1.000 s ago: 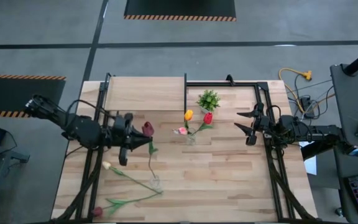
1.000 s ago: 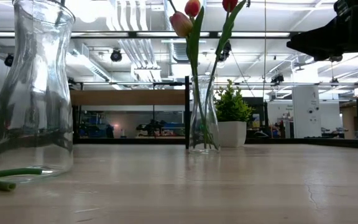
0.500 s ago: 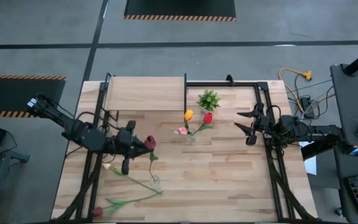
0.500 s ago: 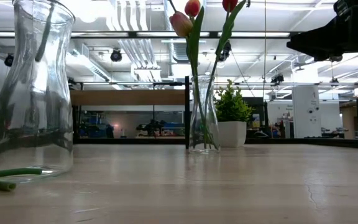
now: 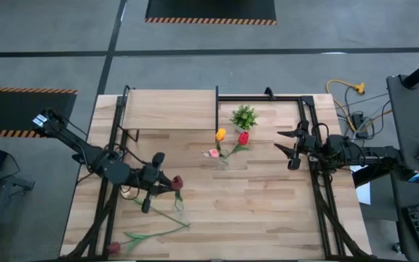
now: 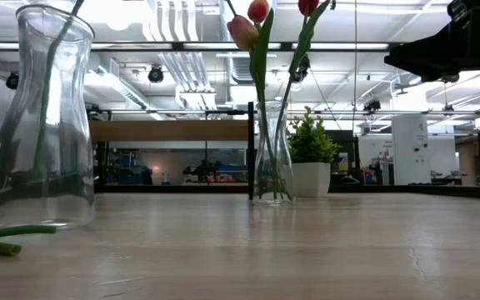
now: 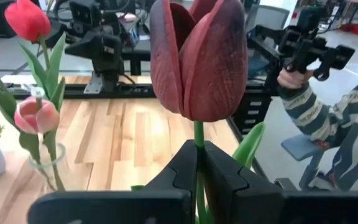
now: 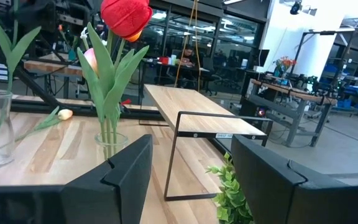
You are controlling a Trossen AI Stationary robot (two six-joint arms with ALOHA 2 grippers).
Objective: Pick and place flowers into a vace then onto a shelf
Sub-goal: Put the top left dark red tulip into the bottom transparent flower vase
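Two dark fingers of the left gripper (image 7: 196,163) are pressed together on the green stem of a dark red tulip (image 7: 197,57), just under its head. Seen from above, that gripper (image 5: 164,183) hangs over the left-centre of the tabletop (image 5: 268,211), with the stem running down into a clear carafe (image 6: 42,125) near the front edge. Compared with a second ago, the left arm has drawn back toward the front of the table, and the stem now shows inside the carafe's neck.

Right of centre, the second vase (image 5: 222,160) holds three flowers (image 5: 229,140), beside a small potted plant (image 5: 244,116). Two more tulips (image 5: 148,234) lie flat near the front-left corner, one of them partly under the arm. The shelf (image 5: 169,109) stands at the back left, its board bare; the middle and right of the tabletop are open planks.

The right gripper (image 5: 287,144) waits at the right edge, fingers apart, unchanged since earlier.

A person's striped sleeve (image 7: 328,118) shows beyond the table. No writing is readable.
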